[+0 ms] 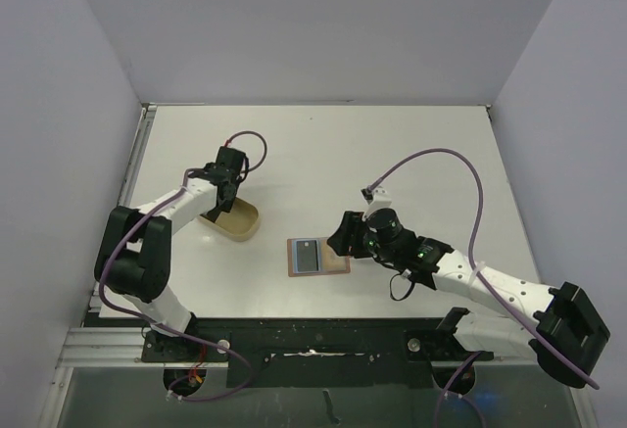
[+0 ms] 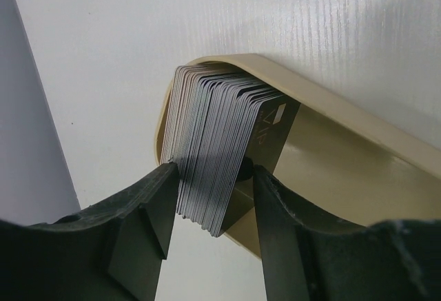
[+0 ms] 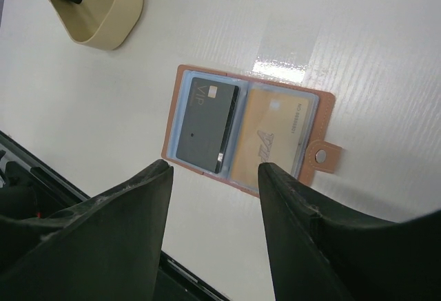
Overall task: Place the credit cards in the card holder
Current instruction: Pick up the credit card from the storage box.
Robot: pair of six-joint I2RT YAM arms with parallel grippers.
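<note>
- Top view: the card holder (image 1: 338, 269) lies open in the middle of the tabletop (image 1: 392, 144), with room past its far edge. The tan case (image 1: 240, 222) sits well apart, on the left.
- Left wrist: my left jaws pinch a fat bunch of credit cards (image 2: 207, 142) standing on edge in the case. Its wall is close behind, so I think up is the free way out.
- Right wrist: my right jaws are wide, holding nothing, above the holder's near edge. A dark card (image 3: 207, 118) and a gold card (image 3: 272, 136) sit in its pockets.

Lab: bare white-walled test table (image 1: 411, 144)
</note>
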